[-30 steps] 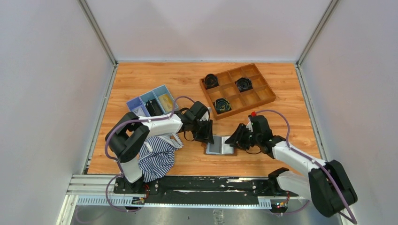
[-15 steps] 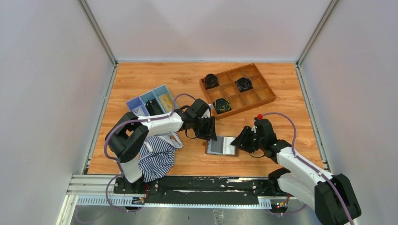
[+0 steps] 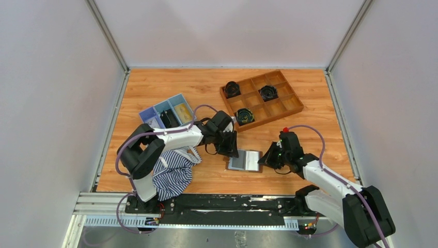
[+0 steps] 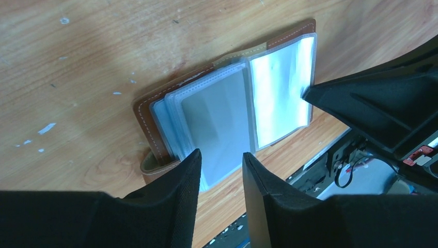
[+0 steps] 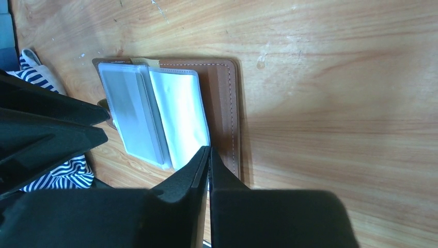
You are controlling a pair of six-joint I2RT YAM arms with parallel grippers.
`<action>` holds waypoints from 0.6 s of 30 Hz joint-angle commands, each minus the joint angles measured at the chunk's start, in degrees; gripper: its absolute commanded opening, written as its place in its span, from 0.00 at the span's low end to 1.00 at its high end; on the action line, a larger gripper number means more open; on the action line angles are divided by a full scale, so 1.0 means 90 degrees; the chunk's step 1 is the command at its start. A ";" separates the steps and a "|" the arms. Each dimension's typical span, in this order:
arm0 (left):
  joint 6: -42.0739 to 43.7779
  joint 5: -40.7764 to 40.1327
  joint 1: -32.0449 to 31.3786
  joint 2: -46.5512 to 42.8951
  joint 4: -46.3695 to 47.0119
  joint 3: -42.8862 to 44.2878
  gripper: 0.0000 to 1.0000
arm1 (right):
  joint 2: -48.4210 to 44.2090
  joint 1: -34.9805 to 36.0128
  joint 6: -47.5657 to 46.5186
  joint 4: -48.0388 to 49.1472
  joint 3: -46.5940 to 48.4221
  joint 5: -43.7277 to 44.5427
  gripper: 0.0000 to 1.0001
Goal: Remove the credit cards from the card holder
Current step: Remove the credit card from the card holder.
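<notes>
The card holder (image 3: 244,160) lies open on the table, brown cover down, pale glossy sleeves up. It also shows in the left wrist view (image 4: 232,108) and the right wrist view (image 5: 170,113). No loose card shows. My left gripper (image 3: 231,150) hovers over the holder's left stack of sleeves, jaws a narrow gap apart and empty (image 4: 222,153). My right gripper (image 3: 264,159) is shut, its tips (image 5: 208,151) at the right edge of the bright top sleeve, by the brown cover. I cannot tell if it pinches that sleeve.
A brown wooden grid tray (image 3: 268,119) with three black round items stands at the back right. A light-blue compartment tray (image 3: 149,113) stands at the back left. A striped cloth (image 3: 173,173) lies under the left arm. The black rail runs along the near edge.
My right gripper drew back to the right off the holder, then edged down to its right edge. My left gripper shifted slightly right over the holder's left half.
</notes>
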 commanded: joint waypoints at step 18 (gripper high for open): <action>0.0127 -0.0548 -0.0190 0.0218 -0.0477 0.0338 0.55 | 0.0226 -0.0095 -0.0053 0.0135 -0.0077 -0.0209 0.05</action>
